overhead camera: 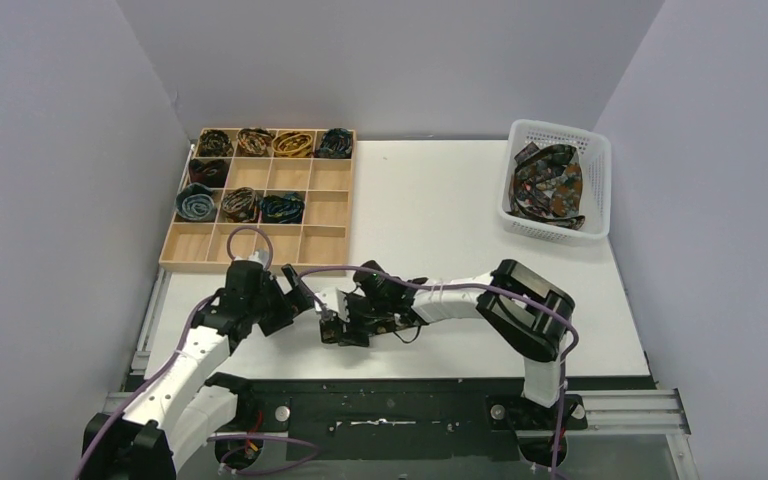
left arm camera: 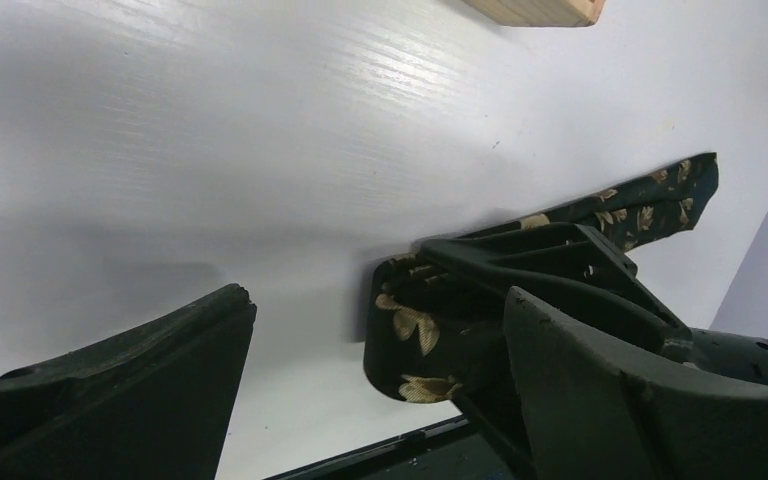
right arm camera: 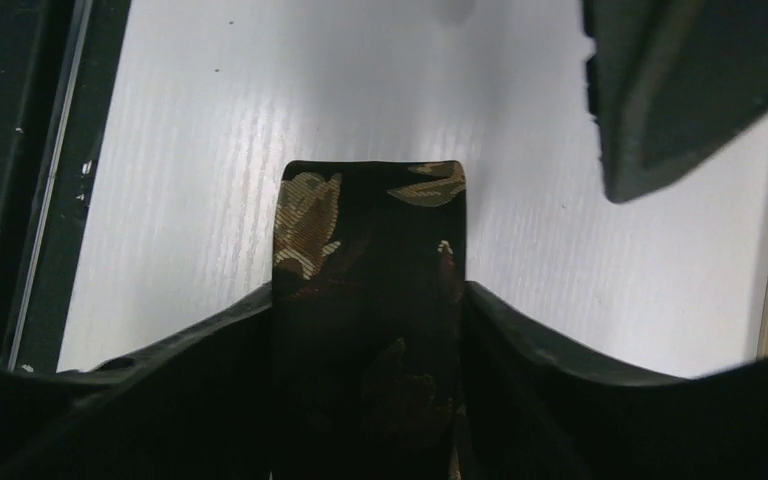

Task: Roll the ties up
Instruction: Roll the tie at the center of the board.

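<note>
So the right gripper [right arm camera: 370,290] is pinching the tie [right arm camera: 370,225] across its width. Both jaws are pressing against the tie's long edges, with the fabric sitting right in the gap between them. The tie is lying flat on the white table [overhead camera: 440,200]. Its long axis is running straight out from between those jaws, and a blunt, folded-looking end is poking out just past the fingertips.

The left gripper [left arm camera: 378,298] is hanging with its jaws spread wide, not gripping anything. That same folded end is sitting between them, closer to its right-hand jaw.

The left wrist view is showing something the right wrist one isn't. The rest of the tie is trailing back past the right gripper, angling up and to the right in that frame. Its gold leaf print is showing on the dark fabric.

From the top camera the tie is basically hiding under the right gripper. That view is giving you the wooden tray [overhead camera: 255,265] with coiled ties beyond the jaws, plus the basket [overhead camera: 558,128] far off to the right.
</note>
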Motion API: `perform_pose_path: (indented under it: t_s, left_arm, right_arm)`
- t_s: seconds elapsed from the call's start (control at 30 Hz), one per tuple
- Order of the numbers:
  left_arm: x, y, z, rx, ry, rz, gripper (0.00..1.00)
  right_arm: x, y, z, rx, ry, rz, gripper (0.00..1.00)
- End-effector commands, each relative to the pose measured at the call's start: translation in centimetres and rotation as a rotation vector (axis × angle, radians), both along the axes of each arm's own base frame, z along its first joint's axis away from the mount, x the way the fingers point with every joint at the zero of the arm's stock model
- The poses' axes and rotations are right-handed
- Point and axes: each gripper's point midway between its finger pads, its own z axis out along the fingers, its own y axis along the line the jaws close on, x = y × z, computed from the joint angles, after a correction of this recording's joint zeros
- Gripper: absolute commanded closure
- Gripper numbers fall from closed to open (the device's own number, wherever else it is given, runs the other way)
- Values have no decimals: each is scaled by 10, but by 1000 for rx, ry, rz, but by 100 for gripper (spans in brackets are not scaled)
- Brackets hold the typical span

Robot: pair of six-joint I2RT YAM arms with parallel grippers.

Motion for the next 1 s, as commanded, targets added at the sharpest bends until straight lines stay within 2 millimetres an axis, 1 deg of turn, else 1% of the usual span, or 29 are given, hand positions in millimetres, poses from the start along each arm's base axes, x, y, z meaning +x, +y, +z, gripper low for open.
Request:
perform_pose_path:
  t_s: [0.0, 0.03, 0.13, 0.23, 0.27, 0.3, 0.37, 0.43, 0.47, 0.53, 0.6, 0.67, 0.73, 0.77, 0.83, 0.9, 0.97]
  left_arm:
    - [15, -7, 24, -51, -113, -7, 6]
    - [16, -6, 27, -50, -124, -1, 6]
    - [17, -3, 30, -46, -136, 21, 5]
    - [16, -2, 31, -54, -141, 37, 3]
    - [15, -1, 31, -57, -143, 45, 3]
    - [15, 1, 30, -53, -141, 60, 3]
    - [13, 13, 24, -17, -112, 137, 3]
    - [13, 21, 24, 9, -119, 182, 3]
    - [13, 24, 25, 10, -128, 198, 3]
    - [15, 27, 29, 1, -150, 230, 3]
    - [17, 30, 31, -3, -167, 256, 3]
    - [17, 35, 31, 15, -184, 276, 3]
    - [18, 40, 29, 27, -196, 295, 3]
    - [18, 39, 30, 19, -204, 297, 3]
    - [18, 35, 31, -13, -218, 290, 3]
    - [20, 26, 34, -60, -242, 258, 3]
    - [19, 18, 35, -97, -252, 225, 3]
  right_arm:
    - [-3, -19, -9, -103, -5, -8, 30]
    - [3, -16, 1, -88, -25, -27, 22]
    - [13, -11, 34, -25, -77, -74, 8]
    - [15, -13, 68, 55, -99, -129, 0]
    - [13, -16, 77, 74, -100, -140, 0]
    - [11, -19, 91, 105, -106, -156, 0]
    - [7, -31, 108, 148, -96, -218, 0]
    - [6, -46, 127, 213, -94, -303, 0]
    - [9, -54, 140, 265, -86, -384, 0]
    - [24, -80, 158, 361, -54, -623, 0]
    - [35, -107, 160, 429, 58, -871, 0]
    - [45, -128, 155, 482, 193, -1071, 0]
    - [47, -139, 146, 496, 380, -1213, 0]
    - [45, -139, 142, 500, 492, -1252, 0]
    - [40, -136, 133, 494, 636, -1270, 0]
    - [37, -131, 125, 481, 695, -1269, 0]
    - [36, -126, 123, 488, 725, -1250, 0]
